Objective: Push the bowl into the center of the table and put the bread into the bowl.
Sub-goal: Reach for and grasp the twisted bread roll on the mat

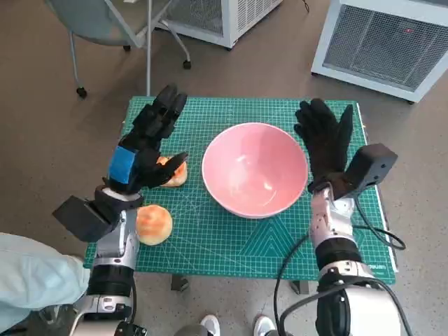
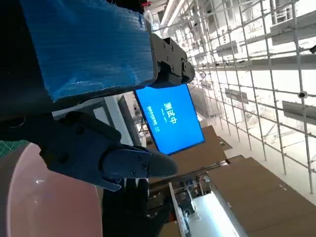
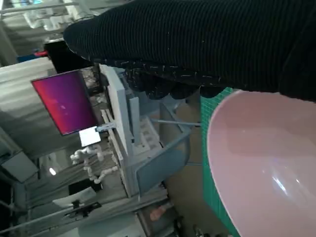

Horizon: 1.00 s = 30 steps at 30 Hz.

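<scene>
The worktop (image 1: 210, 245) is covered by a green cutting mat, a flat, slightly grippy surface on which things should slide only under a steady push. Near its middle sits the pink bowl (image 1: 255, 169), empty, glossy and wide-mouthed; it looks like hard plastic or ceramic, stiff and probably slippery at the rim, so it is better nudged low on its outer wall than pinched at the lip, where it might tip. The right robot hand (image 1: 324, 143) stands just beside the bowl's right wall, released, fingers level and pointing forward, grasping nothing; whether it touches the wall cannot be told. The left robot hand (image 1: 148, 143) hovers left of the bowl, also released with fingers apart, above one bread roll (image 1: 173, 172), which lies close to the bowl's left side. A second bread roll (image 1: 153, 223) rests nearer the robot, beside the left forearm. Both rolls look light, soft and easily crushed, so a gentle wrap around the sides would likely suit them.
</scene>
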Motion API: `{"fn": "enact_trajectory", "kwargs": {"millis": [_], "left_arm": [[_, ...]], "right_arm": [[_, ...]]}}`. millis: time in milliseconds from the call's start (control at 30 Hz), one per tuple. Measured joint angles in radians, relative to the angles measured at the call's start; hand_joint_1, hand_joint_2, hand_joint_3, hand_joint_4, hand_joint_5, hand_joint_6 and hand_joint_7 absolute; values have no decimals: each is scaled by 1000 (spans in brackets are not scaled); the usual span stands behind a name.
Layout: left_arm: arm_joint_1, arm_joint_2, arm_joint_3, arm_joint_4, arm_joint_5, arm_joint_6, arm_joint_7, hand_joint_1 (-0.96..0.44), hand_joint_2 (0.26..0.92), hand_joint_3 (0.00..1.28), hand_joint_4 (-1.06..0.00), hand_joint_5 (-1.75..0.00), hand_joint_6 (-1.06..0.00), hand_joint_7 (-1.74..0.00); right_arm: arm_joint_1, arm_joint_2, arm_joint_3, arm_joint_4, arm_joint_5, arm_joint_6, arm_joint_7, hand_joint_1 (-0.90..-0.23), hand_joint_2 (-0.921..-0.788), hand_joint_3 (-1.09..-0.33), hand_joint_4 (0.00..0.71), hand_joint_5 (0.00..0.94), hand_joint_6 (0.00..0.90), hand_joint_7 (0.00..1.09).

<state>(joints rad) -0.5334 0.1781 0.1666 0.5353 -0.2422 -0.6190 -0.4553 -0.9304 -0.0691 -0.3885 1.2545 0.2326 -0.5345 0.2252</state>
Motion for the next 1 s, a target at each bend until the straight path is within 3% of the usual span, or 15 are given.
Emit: {"fn": "enact_trajectory", "kwargs": {"millis": [367,533,667,867,1000], "left_arm": [[-5,-15,-5,10,0,0,3,-601,921,294,-234,-2,-302,-11],[-17,-24,-10,31,-1,-2,-6,-601,921,294,-234,-1,-301,-10],[-25,-28,-16,41,-2,-4,-26,-598,921,295,-234,-1,-301,-9],[-37,-31,-22,45,-7,-4,-48,-584,921,293,-234,-1,-302,-9],[-40,-31,-27,43,-12,-2,-57,-571,921,290,-233,0,-303,-10]], "right_arm": [[28,-2,24,-138,2,-170,74,-666,-921,-738,220,9,179,313],[95,-1,82,-247,-40,-270,85,-670,-921,-746,205,4,146,340],[177,-8,137,-364,-76,-321,107,-678,-921,-754,195,2,112,376],[270,-25,192,-550,-80,-315,125,-697,-921,-759,191,0,44,489],[310,-34,213,-656,-79,-284,125,-714,-921,-759,191,0,28,522]]}}
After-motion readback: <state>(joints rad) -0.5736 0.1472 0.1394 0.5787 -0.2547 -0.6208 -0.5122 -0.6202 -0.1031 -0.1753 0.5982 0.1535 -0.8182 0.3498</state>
